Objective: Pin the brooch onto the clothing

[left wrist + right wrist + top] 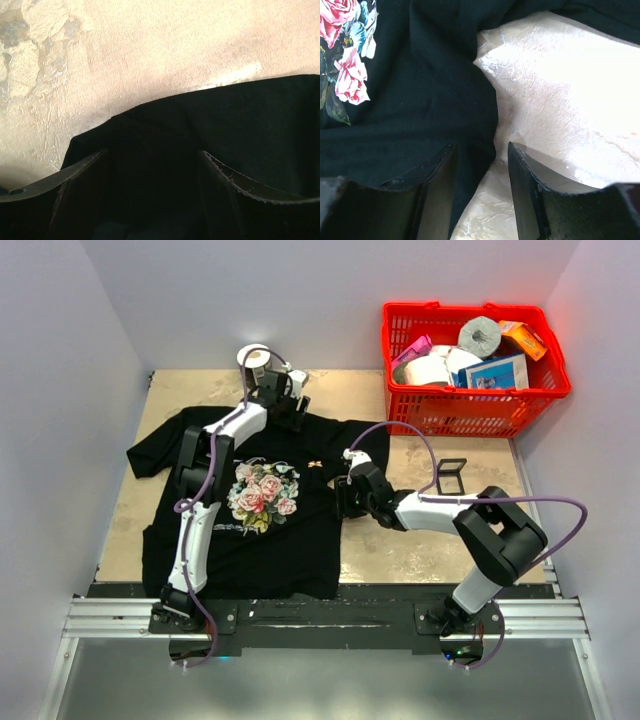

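The clothing (300,530), a black T-shirt printed with pink roses (262,493), lies flat on the table. The brooch (314,463) is a tiny gold speck on the shirt's chest, right of the print. My left gripper (291,406) stands open at the shirt's collar end; in the left wrist view its fingers (80,172) spread wide over the dark cloth (240,115) near its edge. My right gripper (345,496) is open at the shirt's right side. One of its fingers (437,170) rests over the fabric (420,100), the other over bare table, astride the hem.
A red basket (470,410) full of packets and a toilet paper roll stands at the back right. A small black frame (451,475) stands on the tan tabletop (420,540) right of the shirt. Grey walls close in left, right and behind.
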You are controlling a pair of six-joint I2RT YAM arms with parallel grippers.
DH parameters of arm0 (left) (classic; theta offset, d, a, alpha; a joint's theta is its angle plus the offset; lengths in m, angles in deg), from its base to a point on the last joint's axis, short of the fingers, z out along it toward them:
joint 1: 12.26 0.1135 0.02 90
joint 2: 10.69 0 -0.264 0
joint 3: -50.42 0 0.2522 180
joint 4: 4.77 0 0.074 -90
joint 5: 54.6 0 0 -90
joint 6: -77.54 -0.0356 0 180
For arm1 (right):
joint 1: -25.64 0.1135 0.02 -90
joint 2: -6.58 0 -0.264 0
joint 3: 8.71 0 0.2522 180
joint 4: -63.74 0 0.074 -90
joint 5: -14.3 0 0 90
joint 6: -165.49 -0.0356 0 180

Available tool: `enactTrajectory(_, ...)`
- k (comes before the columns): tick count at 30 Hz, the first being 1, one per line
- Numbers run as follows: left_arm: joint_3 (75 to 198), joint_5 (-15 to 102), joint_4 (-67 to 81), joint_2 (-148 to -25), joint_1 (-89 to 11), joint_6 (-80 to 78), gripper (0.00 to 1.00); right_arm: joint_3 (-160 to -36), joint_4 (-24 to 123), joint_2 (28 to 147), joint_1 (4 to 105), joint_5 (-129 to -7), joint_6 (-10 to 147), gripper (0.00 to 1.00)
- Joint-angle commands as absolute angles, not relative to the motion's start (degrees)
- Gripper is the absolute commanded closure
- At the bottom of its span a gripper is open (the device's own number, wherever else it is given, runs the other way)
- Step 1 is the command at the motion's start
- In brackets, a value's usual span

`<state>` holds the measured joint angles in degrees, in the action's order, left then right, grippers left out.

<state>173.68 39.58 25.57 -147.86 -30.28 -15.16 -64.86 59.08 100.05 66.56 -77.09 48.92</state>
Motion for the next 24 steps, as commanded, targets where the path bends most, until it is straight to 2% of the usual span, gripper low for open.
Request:
enactTrajectory(1,173.9,36.0,25.1,-148.8,-30.9,-17.1,0.36,-65.7,60.6,101.8,66.7,-76.1,48.3,0.54)
enactTrajectory(2,174.3,36.9,25.0,-149.1,-30.9,-17.0,0.43,-65.8,60.8,102.0,66.8,-75.9,48.1,0.55)
enactTrajectory(3,174.6,37.3,25.1,-149.9,-30.8,-16.9,0.51,-66.0,61.0,102.7,66.7,-75.9,48.0,0.62)
enactTrajectory(4,175.0,37.7,25.1,-150.4,-30.8,-16.8,0.64,-66.1,61.1,103.0,66.8,-75.8,48.1,0.65)
enactTrajectory(7,176.3,37.7,24.5,-151.8,-30.6,-15.7,0.79,-66.2,61.0,103.8,66.7,-75.8,47.9,0.83)
enactTrajectory(9,176.9,38.0,23.6,-152.4,-30.1,-14.8,0.86,-66.0,60.9,103.9,66.8,-75.8,47.8,0.91)
enactTrajectory(10,177.1,38.1,23.2,-152.5,-30.0,-14.2,0.90,-66.1,60.6,103.9,66.8,-75.8,47.6,1.00)
enactTrajectory(16,180.2,42.3,21.6,-154.1,-26.9,-8.2,0.98,-65.4,55.5,103.3,66.7,-78.4,45.4,1.00)
enactTrajectory(24,182.4,47.6,17.0,-155.9,-23.6,-3.3,0.99,-61.4,50.9,100.7,66.7,-79.4,41.4,1.00)
